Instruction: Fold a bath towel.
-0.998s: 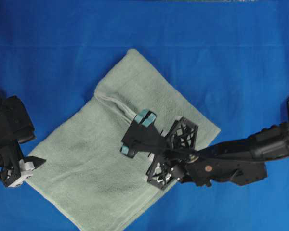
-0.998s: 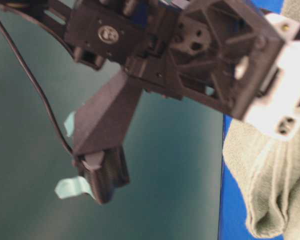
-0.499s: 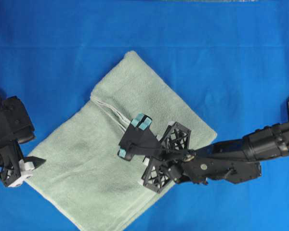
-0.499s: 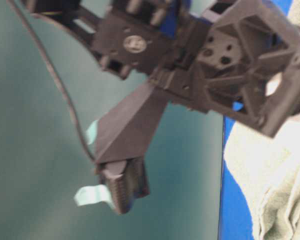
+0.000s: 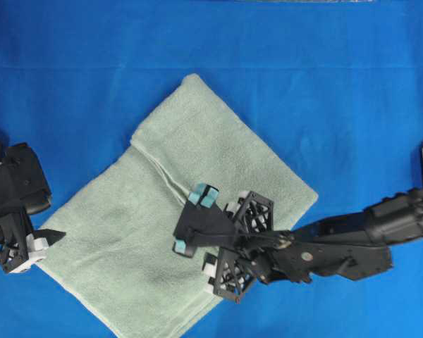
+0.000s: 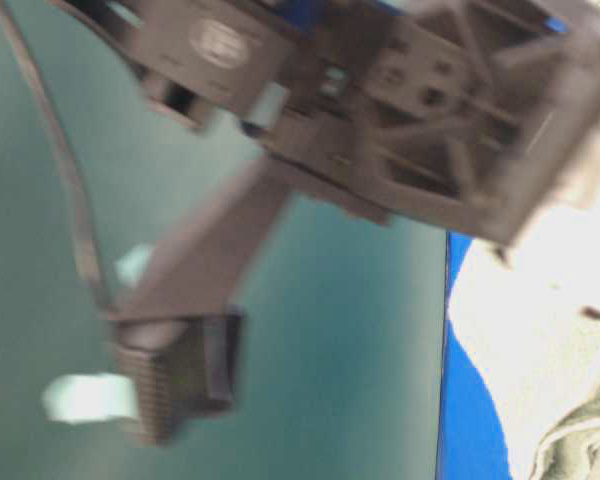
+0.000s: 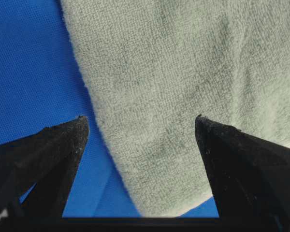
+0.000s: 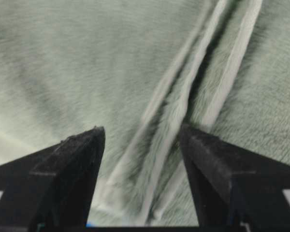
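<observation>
Right gripper [image 8: 142,137] is hanging parted and empty over the hemmed edges of the bath towel [image 5: 197,141] lying partly folded on the blue cloth [image 5: 338,84], while left gripper [image 7: 140,128] is waiting wide open at its corner (presumably to lift it next).

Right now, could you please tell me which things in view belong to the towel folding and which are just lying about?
Belongs to the job:
- bath towel
- right pincer, open over the hems
- left pincer, open at a corner

Lying about:
- blue cloth covering the table
</observation>
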Action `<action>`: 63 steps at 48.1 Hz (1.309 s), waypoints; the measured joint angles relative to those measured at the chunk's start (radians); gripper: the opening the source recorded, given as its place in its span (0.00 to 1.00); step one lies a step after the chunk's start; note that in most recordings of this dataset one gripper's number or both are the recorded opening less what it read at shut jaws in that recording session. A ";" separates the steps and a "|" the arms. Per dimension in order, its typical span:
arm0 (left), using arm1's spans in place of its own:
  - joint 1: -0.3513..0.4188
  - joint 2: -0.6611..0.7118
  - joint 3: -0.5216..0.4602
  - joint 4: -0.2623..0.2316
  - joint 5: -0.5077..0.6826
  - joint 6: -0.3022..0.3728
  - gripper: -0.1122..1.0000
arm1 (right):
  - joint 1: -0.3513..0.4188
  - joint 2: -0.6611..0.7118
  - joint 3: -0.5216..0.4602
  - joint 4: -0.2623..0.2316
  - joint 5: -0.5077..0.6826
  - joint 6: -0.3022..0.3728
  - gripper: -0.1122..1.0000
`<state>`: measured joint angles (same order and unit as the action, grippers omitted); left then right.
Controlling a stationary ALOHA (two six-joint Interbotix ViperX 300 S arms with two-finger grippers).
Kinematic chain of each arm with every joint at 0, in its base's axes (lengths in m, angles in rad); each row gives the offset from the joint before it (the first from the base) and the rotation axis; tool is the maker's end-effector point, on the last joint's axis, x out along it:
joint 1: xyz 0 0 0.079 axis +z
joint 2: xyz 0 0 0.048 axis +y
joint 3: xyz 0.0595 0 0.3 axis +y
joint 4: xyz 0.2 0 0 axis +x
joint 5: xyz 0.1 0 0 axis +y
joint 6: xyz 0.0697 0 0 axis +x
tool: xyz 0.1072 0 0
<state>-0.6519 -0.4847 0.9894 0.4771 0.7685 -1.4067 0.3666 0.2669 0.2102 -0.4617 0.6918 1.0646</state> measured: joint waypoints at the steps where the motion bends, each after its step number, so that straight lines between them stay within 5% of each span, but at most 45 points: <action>1: 0.000 0.000 0.000 0.000 0.000 0.005 0.86 | 0.002 -0.009 0.002 -0.002 0.000 0.000 0.67; 10: -0.006 0.002 -0.009 0.006 -0.063 0.115 0.86 | -0.003 -0.106 0.071 -0.034 0.018 -0.002 0.67; 25: -0.114 0.121 -0.106 0.049 -0.374 0.808 0.85 | -0.112 -0.256 0.276 -0.041 -0.063 0.015 0.67; 31: -0.117 0.193 -0.172 0.038 -0.422 0.951 0.85 | -0.135 -0.290 0.324 -0.041 -0.095 0.017 0.67; 63: -0.120 0.604 -0.324 0.031 -0.310 0.904 0.85 | -0.152 -0.308 0.368 -0.041 -0.107 0.017 0.67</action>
<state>-0.7716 0.1197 0.6657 0.5077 0.4587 -0.5031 0.2148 -0.0414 0.5783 -0.5031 0.5844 1.0815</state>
